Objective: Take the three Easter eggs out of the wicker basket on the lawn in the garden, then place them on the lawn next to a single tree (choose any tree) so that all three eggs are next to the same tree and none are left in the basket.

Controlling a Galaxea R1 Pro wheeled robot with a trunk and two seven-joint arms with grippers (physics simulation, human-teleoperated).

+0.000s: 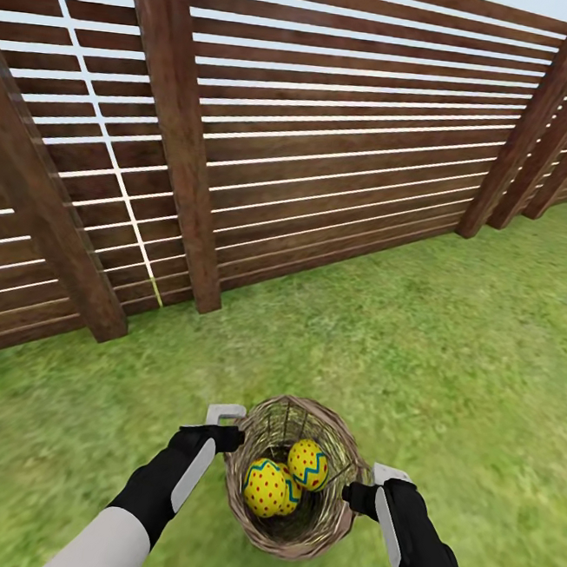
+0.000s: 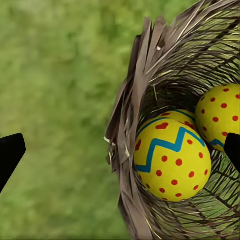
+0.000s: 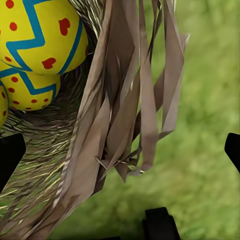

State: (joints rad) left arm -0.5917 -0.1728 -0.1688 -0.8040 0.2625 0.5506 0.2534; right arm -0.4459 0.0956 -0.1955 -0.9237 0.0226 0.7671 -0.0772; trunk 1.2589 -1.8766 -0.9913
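Third egg (image 2: 172, 116) mostly hidden under two others in basket (image 1: 329, 515); left gripper (image 1: 235, 427) and right gripper (image 1: 365, 488) spread astride rim.

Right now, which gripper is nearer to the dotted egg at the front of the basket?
Left. The left gripper straddles the rim beside the dotted egg; the right gripper straddles the wicker basket rim across from it.

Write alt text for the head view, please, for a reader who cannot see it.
A wicker basket holding three Easter eggs sits between the left gripper and right gripper over the lawn, facing a wooden fence.
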